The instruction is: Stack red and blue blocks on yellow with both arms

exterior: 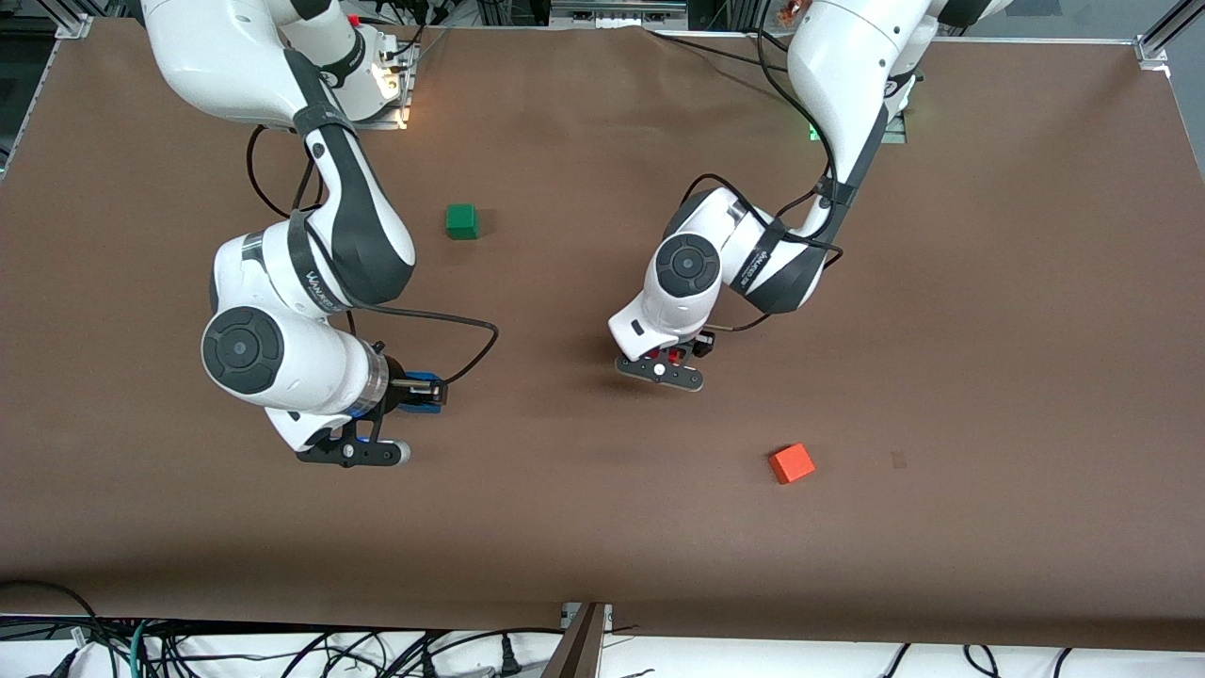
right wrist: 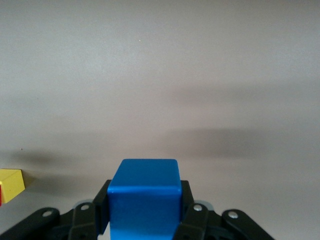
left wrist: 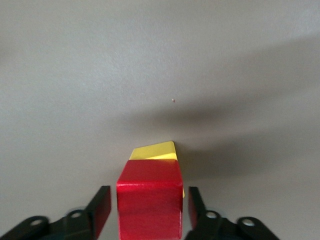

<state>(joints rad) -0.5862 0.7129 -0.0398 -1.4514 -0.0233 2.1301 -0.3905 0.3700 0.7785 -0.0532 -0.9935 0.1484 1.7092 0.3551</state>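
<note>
The red block [left wrist: 150,205] stands on the yellow cube [left wrist: 156,151], slightly askew to it. My left gripper [left wrist: 147,202] is open around the red block, with a gap on each side between fingers [left wrist: 102,202] and block. In the front view the left gripper [exterior: 676,360] is near the table's middle, only a bit of the red block [exterior: 674,356] shows, and the yellow cube is hidden. My right gripper [right wrist: 144,200] is shut on the blue block [right wrist: 145,197] and holds it over the table toward the right arm's end [exterior: 419,391]. The yellow cube also shows in the right wrist view [right wrist: 11,182].
A green cube [exterior: 461,220] sits farther from the front camera, between the two arms. An orange-red cube [exterior: 791,463] lies nearer the front camera, toward the left arm's end. The brown table [exterior: 988,330] spreads wide around them.
</note>
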